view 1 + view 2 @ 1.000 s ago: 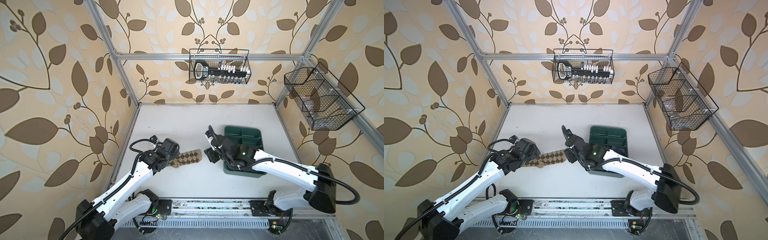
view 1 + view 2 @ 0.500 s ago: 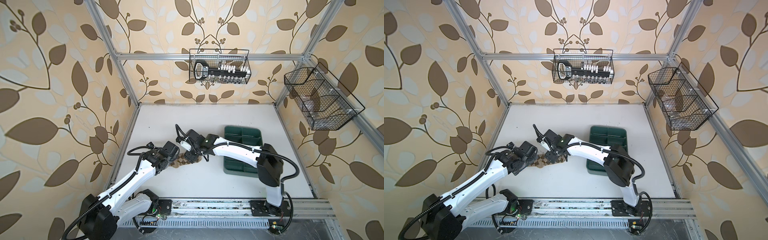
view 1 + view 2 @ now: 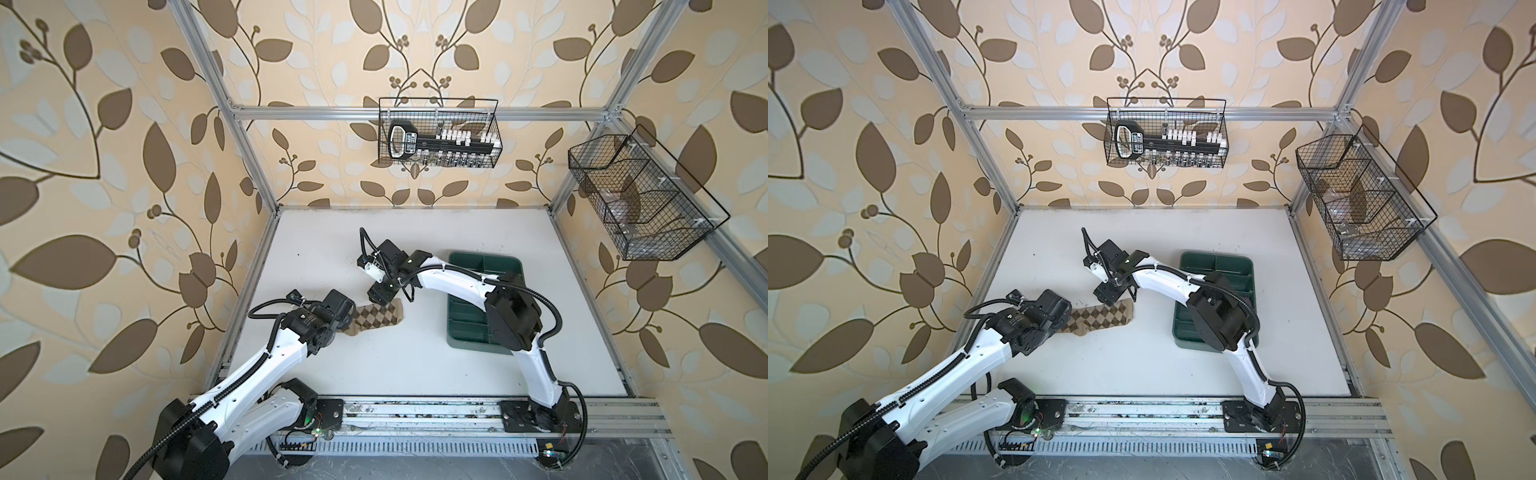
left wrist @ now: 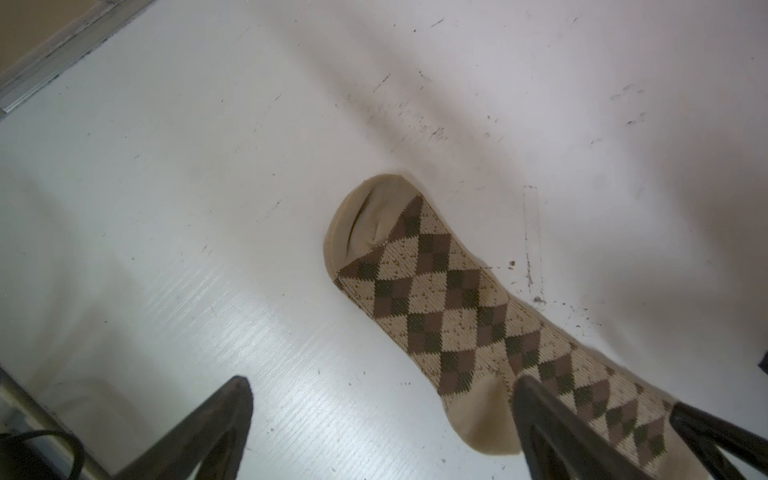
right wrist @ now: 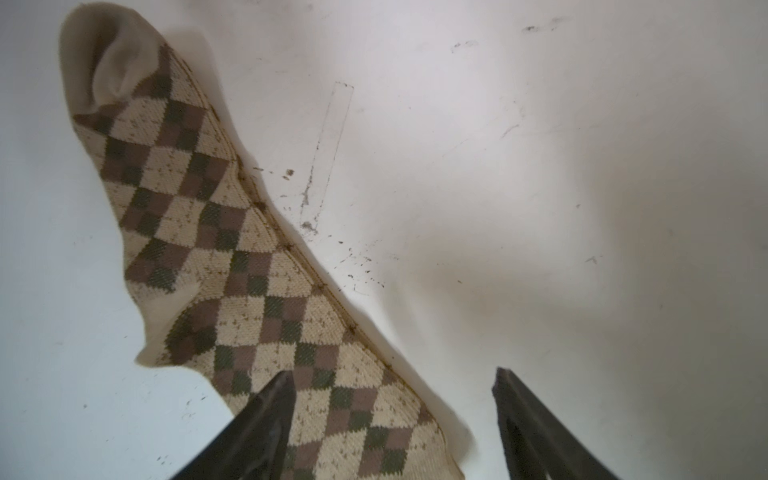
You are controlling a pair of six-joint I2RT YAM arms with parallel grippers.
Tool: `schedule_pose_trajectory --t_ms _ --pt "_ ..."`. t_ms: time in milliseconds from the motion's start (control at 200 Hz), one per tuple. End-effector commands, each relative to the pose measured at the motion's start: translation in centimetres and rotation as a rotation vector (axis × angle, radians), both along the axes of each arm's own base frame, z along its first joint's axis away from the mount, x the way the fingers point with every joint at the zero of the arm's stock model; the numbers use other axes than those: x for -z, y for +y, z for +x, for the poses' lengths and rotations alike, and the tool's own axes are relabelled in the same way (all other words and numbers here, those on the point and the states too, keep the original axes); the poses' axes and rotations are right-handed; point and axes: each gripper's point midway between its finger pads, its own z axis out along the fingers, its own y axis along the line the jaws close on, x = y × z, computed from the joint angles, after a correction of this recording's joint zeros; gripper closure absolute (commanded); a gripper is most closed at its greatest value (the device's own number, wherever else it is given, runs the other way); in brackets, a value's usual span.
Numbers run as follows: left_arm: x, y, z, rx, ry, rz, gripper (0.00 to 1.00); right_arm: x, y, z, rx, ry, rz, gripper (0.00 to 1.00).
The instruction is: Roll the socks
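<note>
right gripper has crossed over argyle sock — jaws apart

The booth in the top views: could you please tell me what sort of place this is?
Probably a robot test cell dressed like a home: an aluminium frame lined with leaf wallpaper, two arms bolted to a base rail, and wire baskets hung on the walls.

In both top views the left arm covers the toe end of the sock. The fingertips of the left gripper and right gripper sit hidden under their own bodies. In both wrist views the sock's leg runs off the edge. What the wire basket holds is too small to tell.
</note>
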Motion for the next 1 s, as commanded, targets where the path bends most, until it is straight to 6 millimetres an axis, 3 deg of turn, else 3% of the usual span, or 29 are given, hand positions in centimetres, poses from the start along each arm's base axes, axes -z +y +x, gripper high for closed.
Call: schedule_pose_trajectory --t_ms 0,240,455,625,830,995 --pt "0.7 0.6 0.0 -0.077 -0.015 -0.003 0.01 3.0 0.3 -1.4 -0.026 0.069 -0.057 0.25" --pt "2.2 0.3 0.0 -0.120 -0.001 -0.035 0.01 6.8 -1.4 -1.7 0.033 0.110 -0.128 0.25" --pt "2.7 0.9 -0.1 -0.143 0.003 -0.007 0.01 8.9 -4.6 -3.9 0.111 0.117 -0.192 0.26" --pt "3.0 1.0 0.4 -0.152 0.003 -0.001 0.01 9.8 -7.2 -6.9 0.162 0.113 -0.218 0.26" --pt "3.9 -0.5 1.9 -0.118 0.024 -0.028 0.01 10.9 -9.5 -9.6 0.263 0.143 -0.219 0.26" --pt "4.5 -1.7 3.6 -0.113 0.020 -0.046 0.01 10.7 -8.7 -10.2 0.296 0.181 -0.142 0.26"
